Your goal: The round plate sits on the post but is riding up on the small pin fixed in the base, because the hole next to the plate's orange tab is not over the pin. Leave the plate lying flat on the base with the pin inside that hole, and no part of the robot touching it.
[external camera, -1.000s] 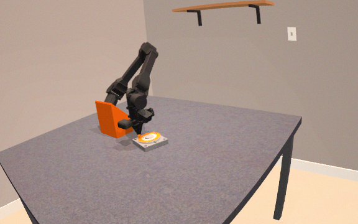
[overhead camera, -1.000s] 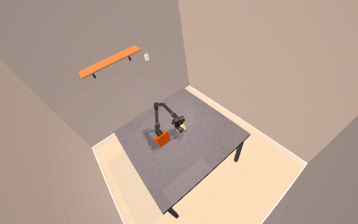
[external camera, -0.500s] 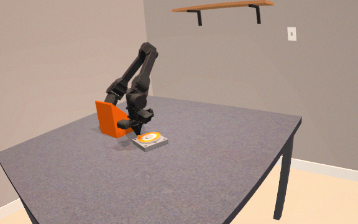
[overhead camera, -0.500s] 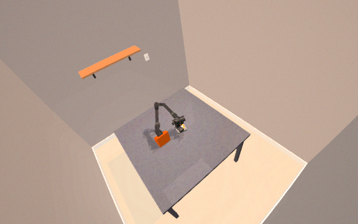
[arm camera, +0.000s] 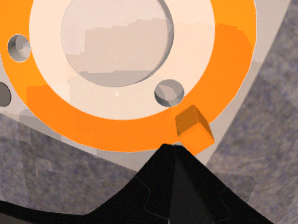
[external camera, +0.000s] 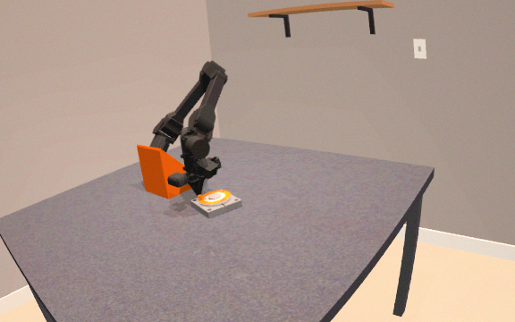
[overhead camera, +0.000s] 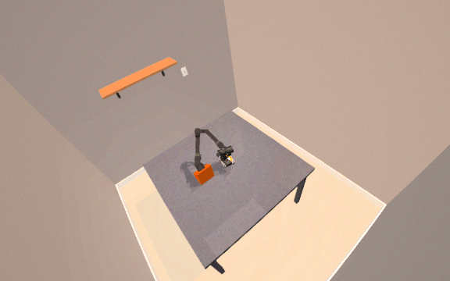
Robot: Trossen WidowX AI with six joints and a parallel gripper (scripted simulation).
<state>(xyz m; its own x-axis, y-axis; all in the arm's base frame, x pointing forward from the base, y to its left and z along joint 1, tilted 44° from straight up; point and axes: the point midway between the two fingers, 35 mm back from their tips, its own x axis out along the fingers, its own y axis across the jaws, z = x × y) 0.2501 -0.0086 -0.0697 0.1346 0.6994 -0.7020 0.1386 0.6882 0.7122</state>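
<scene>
The round plate [external camera: 227, 193] [arm camera: 115, 135], an orange ring around a white middle, sits around the post [arm camera: 117, 40] on the square grey base [external camera: 226, 207] [arm camera: 265, 30]. Its orange tab [arm camera: 194, 130] is at the lower right of the plate in the wrist view. The hole [arm camera: 169, 93] next to the tab looks grey inside; no pin can be made out in it. Whether the plate lies flat is unclear. My gripper [external camera: 199, 195] [arm camera: 170, 153] is shut and empty, its tips just left of the tab at the plate's rim; contact cannot be told.
A second round hole [arm camera: 19, 48] shows in the plate at the left of the wrist view. The orange block [overhead camera: 204, 174] [external camera: 154, 172] stands at the arm's foot, behind and left of the base in the exterior view. The dark grey table [overhead camera: 256, 168] [external camera: 284, 233] carries everything.
</scene>
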